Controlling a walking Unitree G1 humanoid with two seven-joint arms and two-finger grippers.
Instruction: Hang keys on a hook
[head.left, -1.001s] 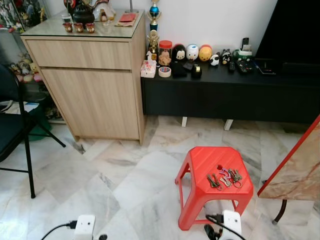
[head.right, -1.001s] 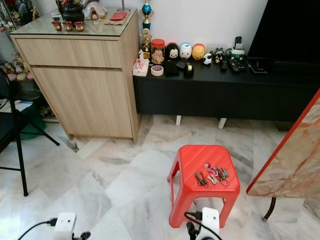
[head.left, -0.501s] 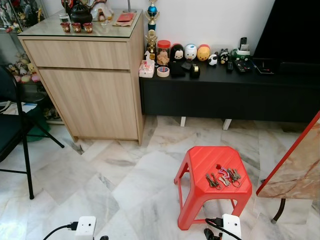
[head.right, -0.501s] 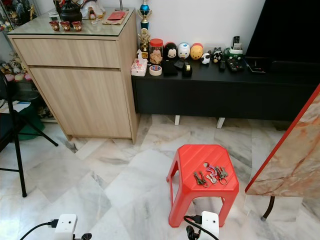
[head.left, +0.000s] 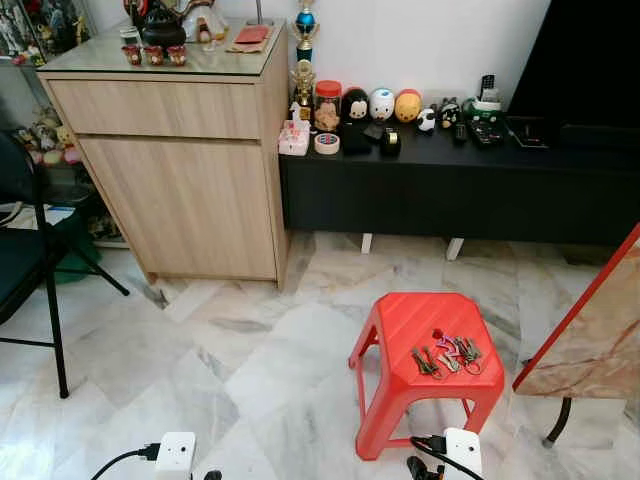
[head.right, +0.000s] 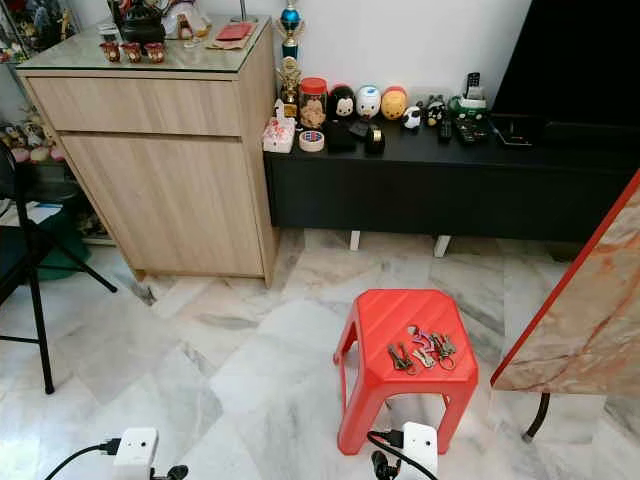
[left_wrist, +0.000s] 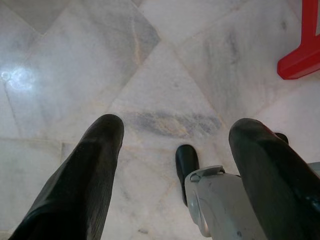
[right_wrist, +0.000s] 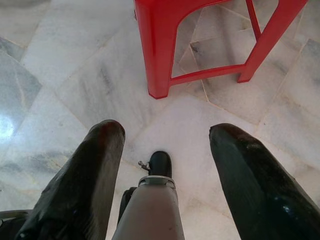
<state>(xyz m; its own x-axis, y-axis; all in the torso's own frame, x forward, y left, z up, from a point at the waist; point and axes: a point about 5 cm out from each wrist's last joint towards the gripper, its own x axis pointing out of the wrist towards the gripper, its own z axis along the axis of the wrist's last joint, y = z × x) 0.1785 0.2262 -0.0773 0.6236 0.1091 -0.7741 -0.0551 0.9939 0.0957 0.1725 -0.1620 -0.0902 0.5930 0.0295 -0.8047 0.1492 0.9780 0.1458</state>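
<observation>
Keys (head.left: 448, 354) unmoved on red stool (head.left: 405, 318), view barely shifted

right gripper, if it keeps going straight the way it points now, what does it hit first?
Most likely the marble floor. The right gripper hangs open, pointing down at bare tile just short of the red stool leg. Depth is unclear, but nothing lies between.

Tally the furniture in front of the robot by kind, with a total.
Red stool, with the keys on it: 1
Wooden cabinet: 1
Low black TV bench: 1
Black chair: 1
Marble-topped table, seen only in part: 1
Total: 5
</observation>
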